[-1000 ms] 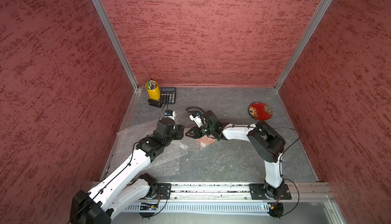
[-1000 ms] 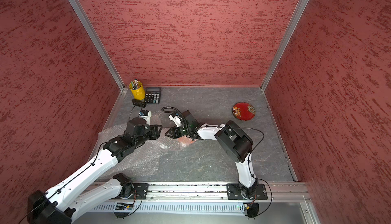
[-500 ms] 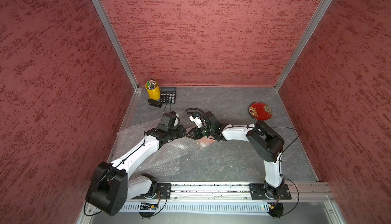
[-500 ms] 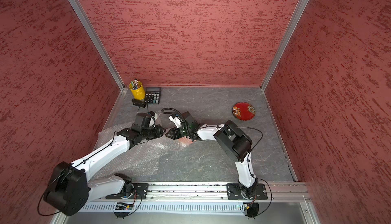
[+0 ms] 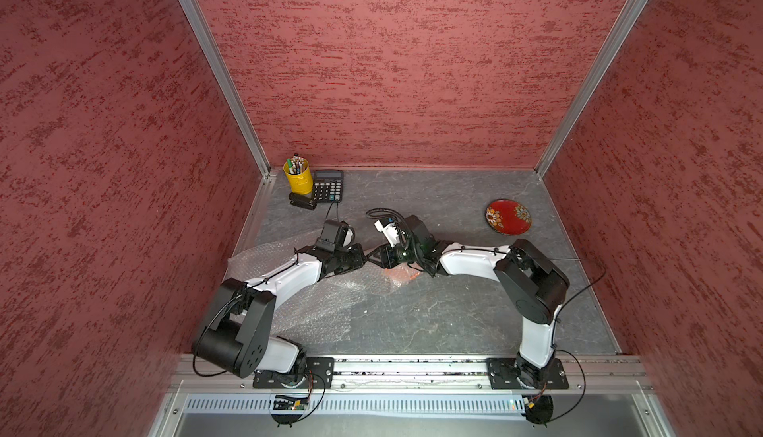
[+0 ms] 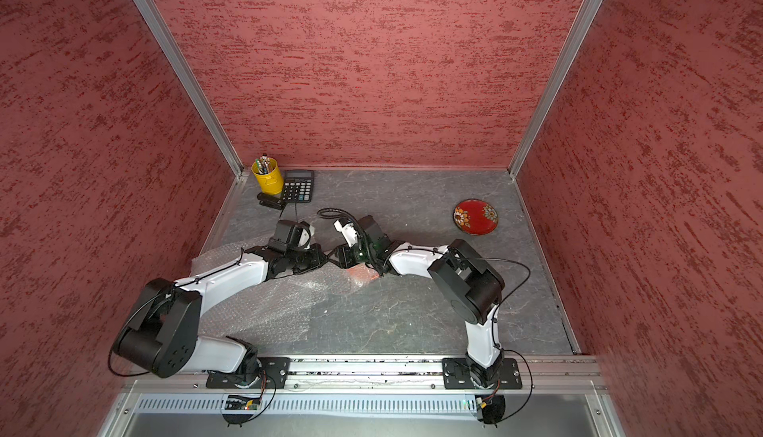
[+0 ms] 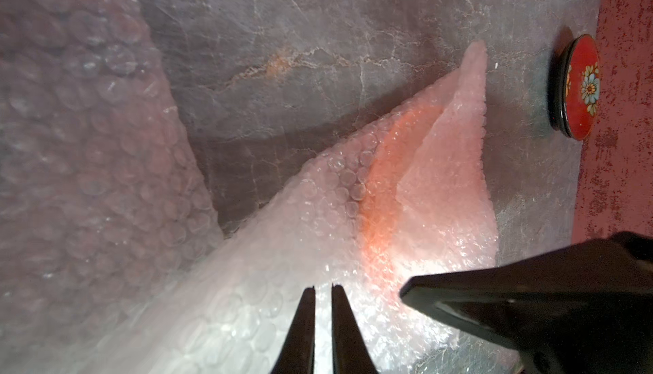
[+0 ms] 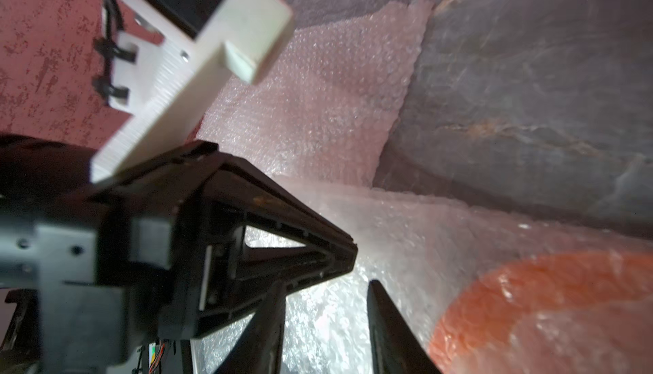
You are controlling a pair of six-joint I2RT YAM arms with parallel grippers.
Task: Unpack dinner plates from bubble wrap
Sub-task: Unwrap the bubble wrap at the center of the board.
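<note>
Now we see left hand (image 7: 322, 286) pinching bubble wrap (image 7: 282, 230); right hand (image 8: 325, 291), jaws apart, sits nearer the covered orange plate (image 8: 547, 301).

A yellow pen cup (image 5: 298, 178), stuffed with pens, stands in the desk's far left corner. A black calculator (image 5: 328, 185) lies just beside it, along the far edge. A small black stapler-like object (image 5: 302, 200) sits in front of the two. The desk (image 5: 433, 319) is grey and marbled, and red textured walls (image 5: 392, 63) enclose three of its sides.
</note>
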